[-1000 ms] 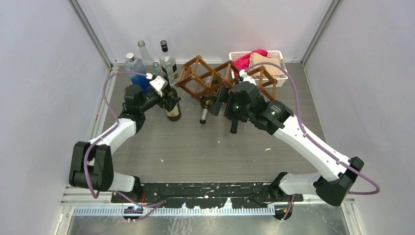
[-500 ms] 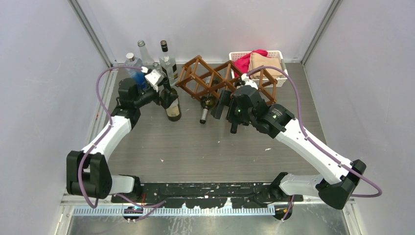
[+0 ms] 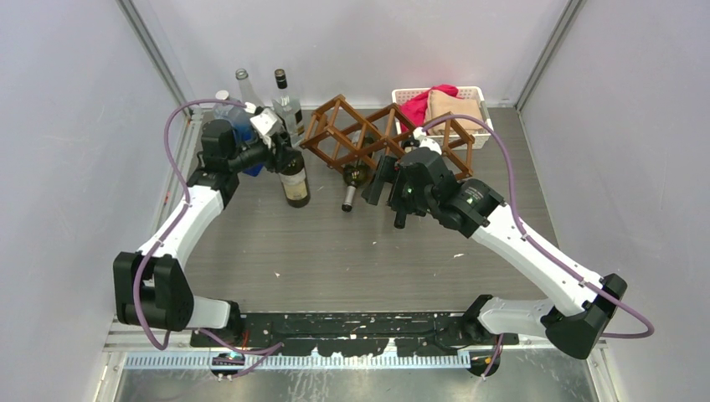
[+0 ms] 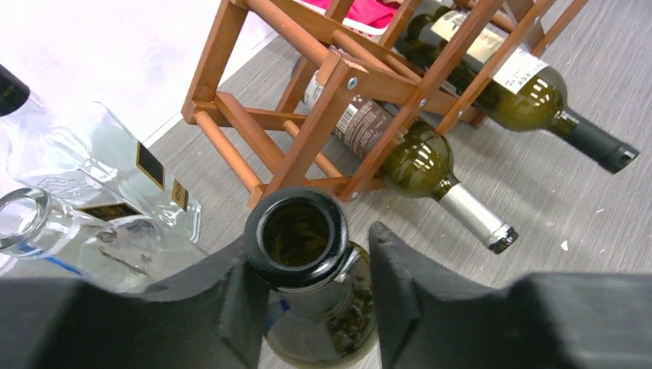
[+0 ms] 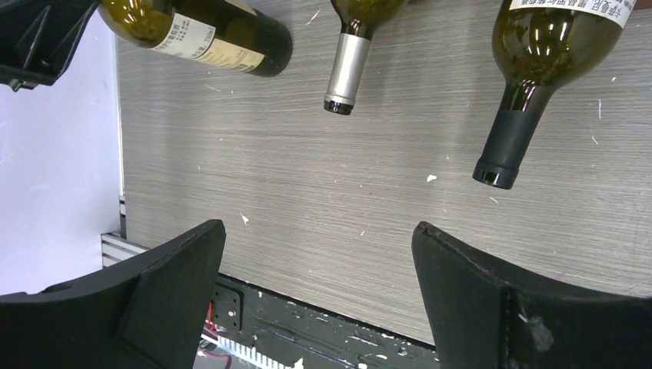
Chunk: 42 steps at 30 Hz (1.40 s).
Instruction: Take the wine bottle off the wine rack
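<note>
The brown wooden wine rack (image 3: pixel 377 134) (image 4: pixel 338 84) stands at the back middle. Two wine bottles lie in it with their necks toward me: one silver-capped (image 3: pixel 349 193) (image 4: pixel 430 165) (image 5: pixel 350 61), one black-capped (image 3: pixel 400 216) (image 4: pixel 538 92) (image 5: pixel 530 77). A dark, uncorked bottle (image 3: pixel 295 180) (image 4: pixel 296 238) stands upright on the table left of the rack. My left gripper (image 3: pixel 280 151) (image 4: pixel 311 246) straddles its neck, one finger against the glass and a small gap at the other. My right gripper (image 3: pixel 389 188) (image 5: pixel 317 231) hangs wide open over the table in front of the rack, nothing between its fingers.
Several clear glass bottles (image 3: pixel 285 96) and a blue one (image 3: pixel 243 126) stand at the back left, close behind my left arm. A white basket (image 3: pixel 477 90) with red and tan cloths sits behind the rack's right end. Enclosure walls close in on both sides.
My left gripper's jaws have narrowed round the standing bottle's neck, and the left arm has risen a little. The right arm has shifted only slightly.
</note>
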Each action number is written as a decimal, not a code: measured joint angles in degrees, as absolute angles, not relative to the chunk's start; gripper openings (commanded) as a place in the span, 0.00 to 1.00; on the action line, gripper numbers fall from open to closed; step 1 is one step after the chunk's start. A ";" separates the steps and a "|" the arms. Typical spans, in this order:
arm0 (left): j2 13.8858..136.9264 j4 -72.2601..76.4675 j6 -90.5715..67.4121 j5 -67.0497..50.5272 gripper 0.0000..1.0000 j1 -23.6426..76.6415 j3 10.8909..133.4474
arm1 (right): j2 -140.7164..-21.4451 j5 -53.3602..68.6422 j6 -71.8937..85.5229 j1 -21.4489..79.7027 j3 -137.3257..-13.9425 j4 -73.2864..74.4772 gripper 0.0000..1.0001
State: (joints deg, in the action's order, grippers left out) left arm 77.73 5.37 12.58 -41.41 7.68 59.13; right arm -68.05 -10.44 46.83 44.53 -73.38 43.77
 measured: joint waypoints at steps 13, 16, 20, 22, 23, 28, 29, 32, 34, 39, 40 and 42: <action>82.08 4.78 19.29 -44.14 0.01 7.70 62.33 | -68.01 -11.49 46.81 44.53 -73.14 43.77 0.95; 82.30 5.52 18.39 -43.24 0.00 7.70 62.35 | -68.01 -12.78 46.65 44.51 -73.41 44.47 0.95; 83.20 7.73 15.07 -41.78 0.01 7.09 62.35 | -68.40 -13.96 46.19 44.38 -75.48 45.87 0.95; 83.83 9.28 12.93 -41.28 0.13 6.48 62.35 | -68.55 -14.17 46.06 44.36 -76.42 45.91 0.95; 84.16 10.00 11.90 -41.04 0.28 6.17 62.35 | -68.62 -14.31 46.04 44.34 -76.75 45.87 0.96; 84.97 11.94 9.02 -40.01 0.61 5.26 62.30 | -70.43 -14.59 46.33 44.23 -76.75 45.69 0.96; 84.95 12.25 9.06 -39.94 0.66 5.21 62.24 | -71.29 -14.59 46.48 44.23 -76.62 45.32 0.96; 84.49 13.06 8.38 -39.66 0.73 5.17 61.43 | -74.61 -14.55 46.81 44.23 -76.09 43.64 0.95; 83.99 12.95 8.45 -39.68 0.78 5.17 60.75 | -77.45 -14.55 46.94 44.23 -75.83 42.30 0.94; 82.37 11.44 9.63 -39.70 1.00 5.17 60.16 | -84.18 -15.86 46.98 44.25 -75.31 38.09 0.91; 82.06 10.98 9.69 -39.66 1.00 5.15 60.18 | -85.49 -16.56 47.05 44.27 -75.29 37.12 0.90; 81.28 9.02 9.67 -39.64 1.00 5.08 60.45 | -88.01 -18.00 47.16 44.40 -75.26 34.87 0.88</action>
